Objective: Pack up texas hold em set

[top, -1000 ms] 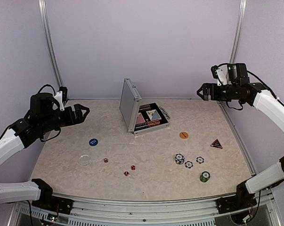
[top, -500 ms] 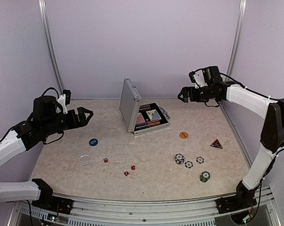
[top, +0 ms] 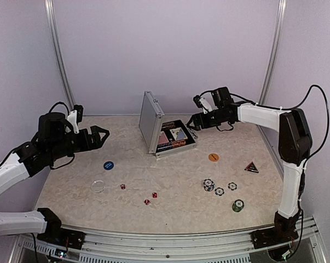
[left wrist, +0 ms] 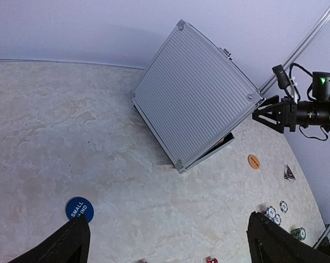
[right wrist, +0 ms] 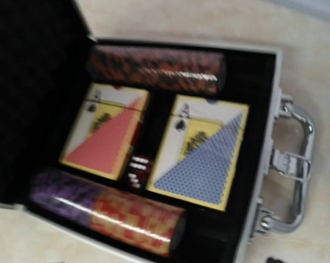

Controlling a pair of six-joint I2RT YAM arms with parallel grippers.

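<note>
Top external view: we saw the left end effector (top: pixel 100 134) wide open, holding nothing, above the bench (top: pixel 175 175). The case (top: pixel 151 123) stood open mid-bench. Over it hovered the right end effector (top: pixel 191 121), jaws parted, holding nothing.

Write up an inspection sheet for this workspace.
Surface: beige marbled table, no spills seen.
Job's things: silver case open, lid upright. Inside are two card decks, chip rows and stored dice. Loose on the table: blue disc, clear ring, three red dice, orange disc, dark triangular piece, striped chips, green chip stack.
Clutter: nothing seen.
Grippers: left gripper open, empty, in the air over the left side. Right gripper open, empty, raised near the case's open side.
Cables: black cables loop along both arms, off the table.
Surroundings: lilac walls, metal corner posts.
</note>
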